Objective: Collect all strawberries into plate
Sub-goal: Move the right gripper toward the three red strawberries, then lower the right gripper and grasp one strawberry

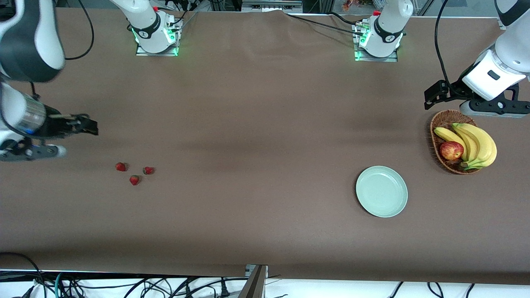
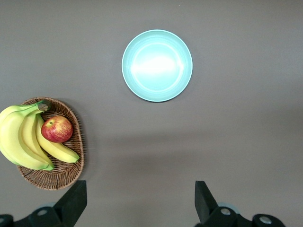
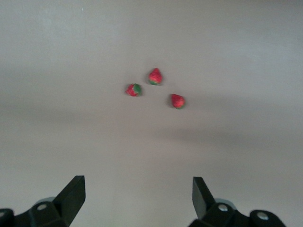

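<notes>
Three strawberries (image 1: 134, 172) on the table, one empty plate (image 1: 381, 191); left gripper (image 2: 139, 201) and right gripper (image 3: 137, 198) both wide.

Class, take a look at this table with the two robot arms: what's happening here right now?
Nothing is being handled yet. Three strawberries lie loose on the table toward the right arm's end, and the right claw hangs open in the air near them. The mint-green plate sits empty toward the left arm's end, beside a wicker basket holding bananas and an apple. The left claw waits open above that area.
</notes>
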